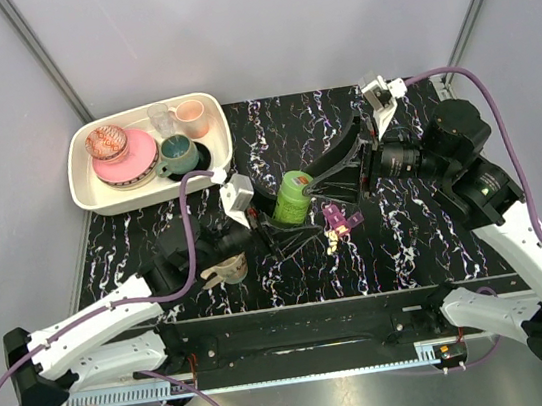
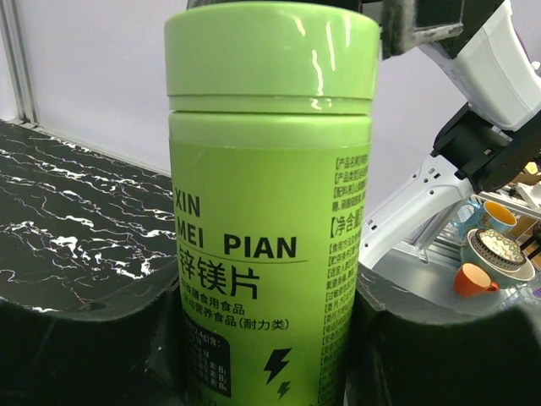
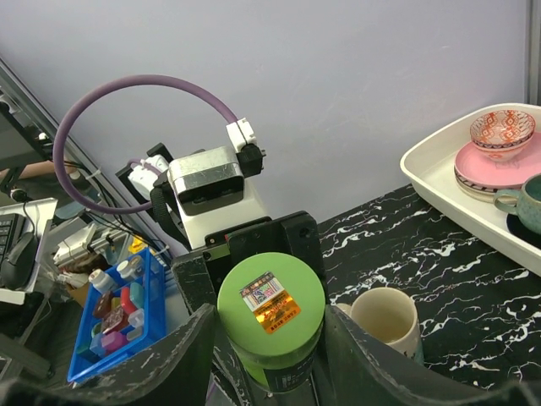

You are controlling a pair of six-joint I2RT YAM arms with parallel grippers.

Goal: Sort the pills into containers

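**Early stage: bottle cap on, no pills visibly sorted**

Left gripper (image 2: 266, 296) pinches the lime-green bottle (image 1: 293, 198) by its body. Right gripper (image 3: 270, 334) straddles the cap (image 3: 270, 298); can't tell if it's gripping. Purple pill box (image 1: 337, 217) and loose pills (image 1: 332, 242) lie near the right gripper.

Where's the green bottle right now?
In the top view the green bottle is mid-table, gripped by the left end effector, with the beige mug to its left and the purple pill box to its right.

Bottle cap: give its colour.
Cap: lime green like the bottle, white-and-orange sticker on top; best in right wrist view.
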